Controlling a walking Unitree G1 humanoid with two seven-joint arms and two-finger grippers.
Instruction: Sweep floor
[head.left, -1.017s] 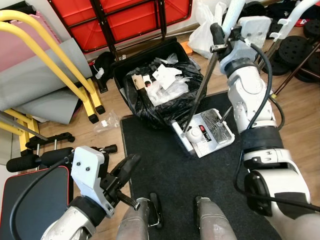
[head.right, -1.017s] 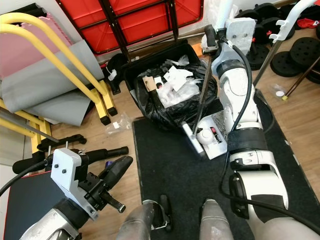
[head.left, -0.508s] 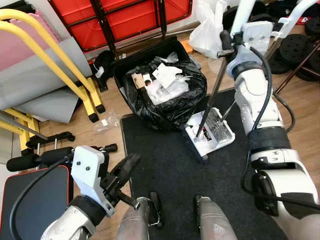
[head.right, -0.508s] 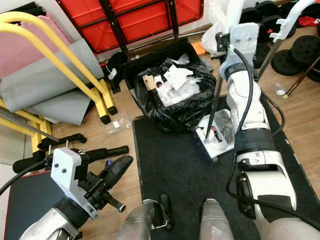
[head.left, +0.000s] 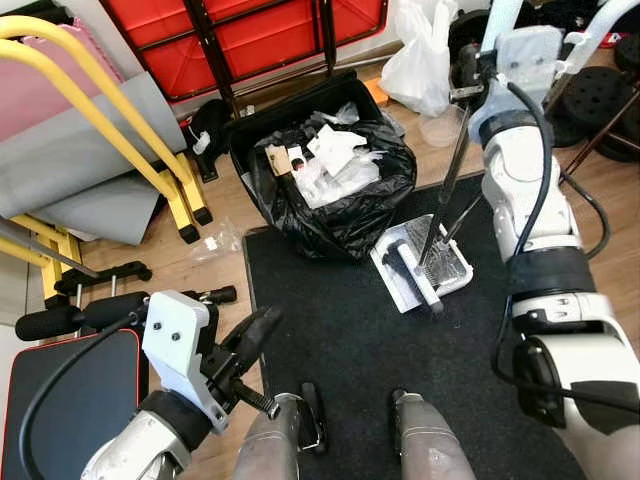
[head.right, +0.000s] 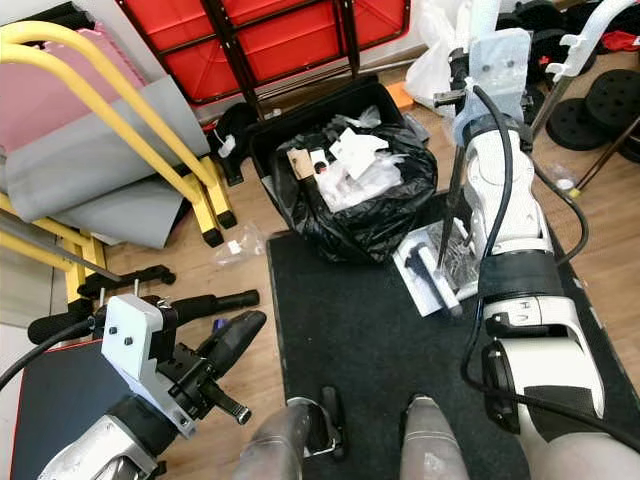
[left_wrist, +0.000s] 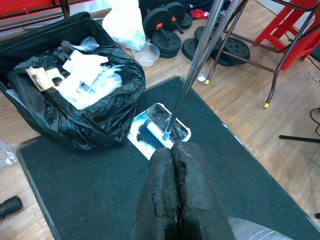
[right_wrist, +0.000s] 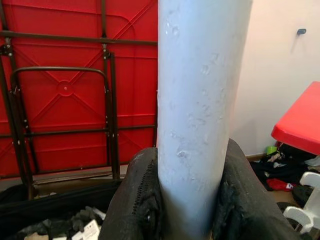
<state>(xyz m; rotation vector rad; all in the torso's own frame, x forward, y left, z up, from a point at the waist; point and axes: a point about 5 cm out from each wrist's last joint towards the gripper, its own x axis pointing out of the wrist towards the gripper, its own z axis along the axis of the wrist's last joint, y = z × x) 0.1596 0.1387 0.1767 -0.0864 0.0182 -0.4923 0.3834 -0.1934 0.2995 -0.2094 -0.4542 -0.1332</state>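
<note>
A white dustpan (head.left: 421, 264) with a brush head lying in it sits on the black mat (head.left: 340, 340), just right of the trash bin. Its long handle (head.left: 445, 175) rises to my right gripper (head.left: 466, 72), which is shut on it; the right wrist view shows black fingers (right_wrist: 137, 200) clamped round the pale pole (right_wrist: 200, 100). The black-bagged bin (head.left: 325, 185) is full of white paper and plastic scraps. My left gripper (head.left: 257, 333) is held low at the left over the mat's edge, fingers (left_wrist: 162, 170) pressed together with nothing between them.
A yellow metal frame (head.left: 120, 120) and grey pads stand at the left, and a red folded table (head.left: 260, 40) at the back. A white plastic bag (head.left: 425, 60), weight plates (head.left: 600, 95) and stool legs (left_wrist: 272, 75) crowd the right. A small wrapper (head.left: 215, 242) lies on the wood floor.
My right arm has swung the handle to the right and more upright. The dustpan has stayed in place on the mat, while the brush head has moved to the right across it. The left arm has not moved.
</note>
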